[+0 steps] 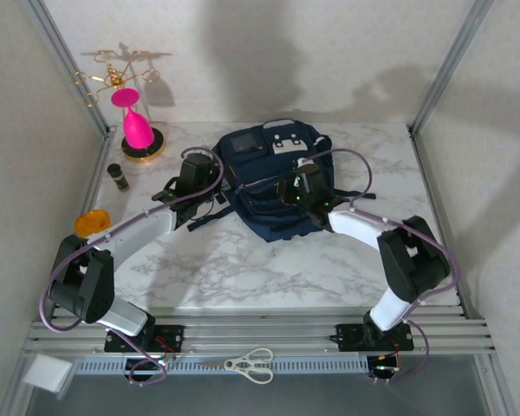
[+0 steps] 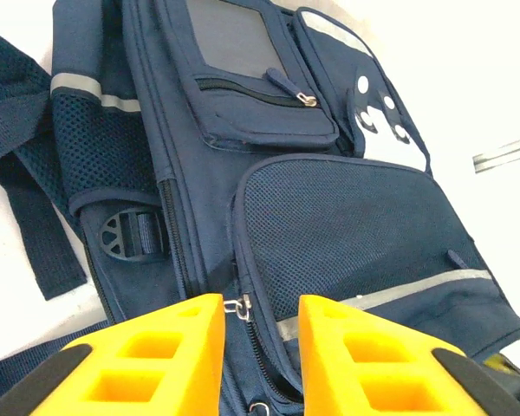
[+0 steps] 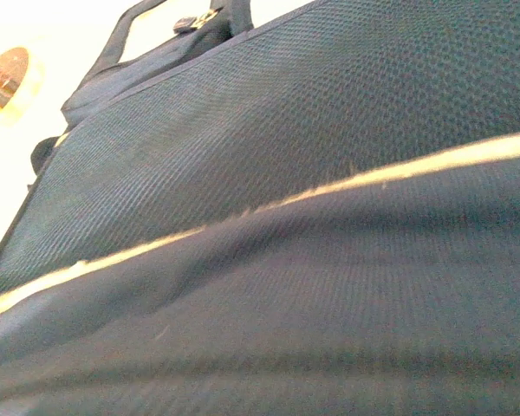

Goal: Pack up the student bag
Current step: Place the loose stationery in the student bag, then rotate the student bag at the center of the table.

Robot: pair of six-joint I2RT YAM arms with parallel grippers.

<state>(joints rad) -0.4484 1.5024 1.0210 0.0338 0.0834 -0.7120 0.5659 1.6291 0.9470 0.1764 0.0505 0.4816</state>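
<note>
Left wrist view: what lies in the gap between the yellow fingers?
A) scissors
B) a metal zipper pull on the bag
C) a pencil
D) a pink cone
B: a small metal zipper pull on the student bag shows in the gap of the left gripper, whose jaws stand apart.

Tabletop [image 1: 269, 269]: white marble pattern, grey veining.
Far-left corner: gold wire stand [image 1: 159, 141], round base, thin branching arms on top.
Pink vase-shaped item [image 1: 139, 130]: hanging upside down from stand arm, with pink disc [image 1: 125, 97] just above it.
Small dark cylinder [image 1: 117, 177]: upright near left edge, just in front of stand base.
Orange disc [image 1: 92, 223]: at left edge, closer to front.
White-handled scissors [image 1: 250, 364]: flat on rail ledge beyond front edge, blades pointing left.
White square pad [image 1: 48, 374]: beyond front-left corner.
</note>
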